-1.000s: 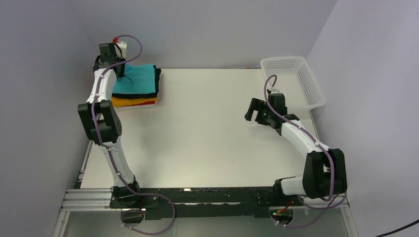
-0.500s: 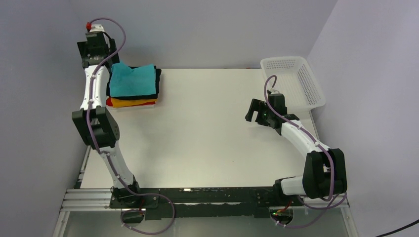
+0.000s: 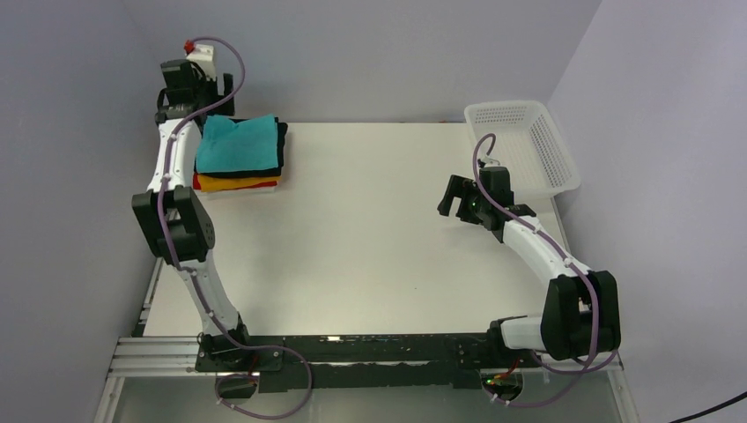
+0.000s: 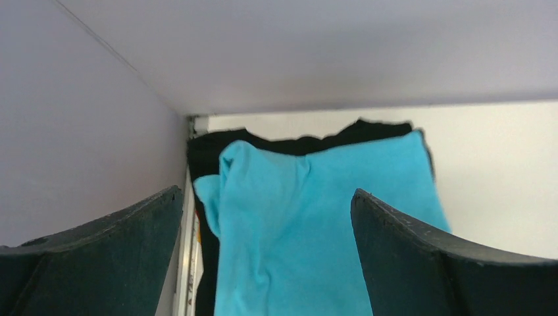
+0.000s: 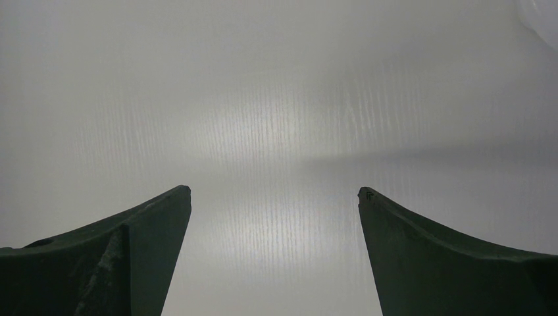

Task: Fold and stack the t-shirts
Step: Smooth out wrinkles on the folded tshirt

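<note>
Evidently nearer, the left hand (image 4: 266, 192), wide and empty, hangs just beyond the far-left corner of the folded teal cloth t-shirt (image 4: 316, 224).

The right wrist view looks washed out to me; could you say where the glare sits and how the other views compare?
Right wrist: bright glare on the table ahead of the right gripper, its fingers dark. Left wrist: teal shirt evenly lit, left gripper a soft-edged silhouette. Top external: even light, faint shadows.
</note>
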`<state>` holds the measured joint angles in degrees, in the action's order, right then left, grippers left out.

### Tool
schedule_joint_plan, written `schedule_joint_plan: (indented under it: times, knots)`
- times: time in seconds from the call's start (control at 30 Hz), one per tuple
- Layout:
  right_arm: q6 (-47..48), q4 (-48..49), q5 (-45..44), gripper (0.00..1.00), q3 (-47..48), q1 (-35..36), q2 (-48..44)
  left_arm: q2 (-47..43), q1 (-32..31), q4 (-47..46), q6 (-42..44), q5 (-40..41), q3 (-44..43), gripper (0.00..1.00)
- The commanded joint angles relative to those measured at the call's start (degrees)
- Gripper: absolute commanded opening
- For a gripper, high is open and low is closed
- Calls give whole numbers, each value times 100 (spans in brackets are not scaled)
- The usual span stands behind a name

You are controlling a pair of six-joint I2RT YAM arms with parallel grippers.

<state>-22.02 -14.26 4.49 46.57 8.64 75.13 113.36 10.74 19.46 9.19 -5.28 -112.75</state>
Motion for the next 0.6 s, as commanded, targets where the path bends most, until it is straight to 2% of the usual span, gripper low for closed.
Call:
schedule_joint_plan:
  times: [0.0,0.1,0.3,0.57]
  knots:
    - [76,-44,-100,100,121,-28,-41,650,82,74,281,-139,-153,99]
    - [62,-60,-131,100,158,-25,51,984,232,23,4,-541,-244,99]
    - [16,-77,-98,100,268,-22,228,1666,396,115,-73,-487,-402,99]
    - [-18,-92,-90,100,343,-27,289,1744,593,156,-528,-1237,-303,100]
